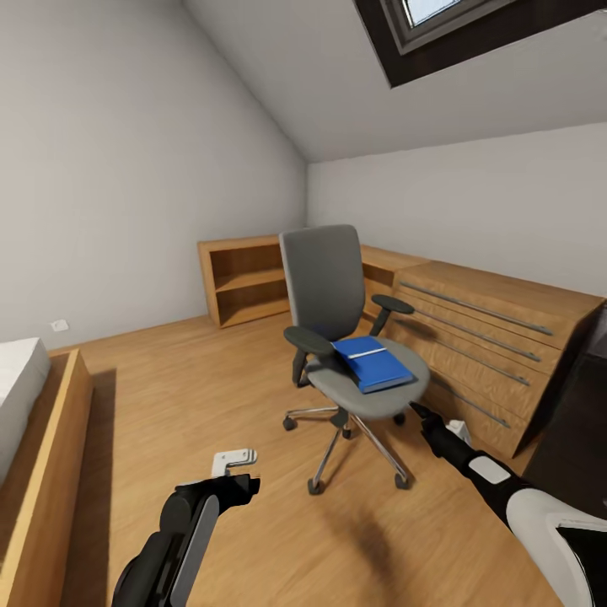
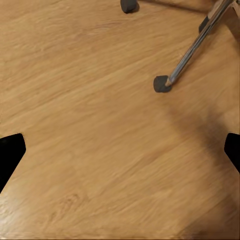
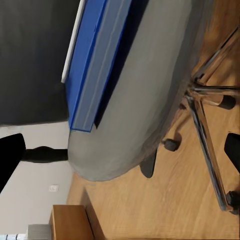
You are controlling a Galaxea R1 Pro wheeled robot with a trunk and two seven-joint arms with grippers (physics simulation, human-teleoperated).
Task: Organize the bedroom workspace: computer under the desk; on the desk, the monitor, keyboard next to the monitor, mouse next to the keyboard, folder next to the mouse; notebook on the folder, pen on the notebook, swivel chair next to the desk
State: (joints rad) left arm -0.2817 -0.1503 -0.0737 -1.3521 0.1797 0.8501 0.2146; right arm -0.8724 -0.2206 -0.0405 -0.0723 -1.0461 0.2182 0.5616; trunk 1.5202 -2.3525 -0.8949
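Observation:
The swivel chair [image 1: 327, 282] stands in the middle of the bedroom floor, with its grey seat [image 3: 145, 95] close in the right wrist view. On the seat lies the blue folder [image 1: 372, 362] [image 3: 92, 60], with a thin white strip on its cover. My right gripper [image 1: 417, 411] [image 3: 120, 152] is open at the seat's front edge, just below folder level and touching nothing. My left gripper [image 1: 243, 472] [image 2: 120, 152] hangs open and empty over bare floor, short of a chair castor [image 2: 161, 84]. The computer, monitor, keyboard, mouse, notebook and pen are out of view.
A light wood chest of drawers [image 1: 493, 333] runs along the right wall behind the chair. A low open shelf [image 1: 244, 282] sits in the corner. The wood-framed bed [image 1: 46, 438] lies at the left. A matte black panel [image 1: 582, 421], probably the desk's side, cuts the right edge.

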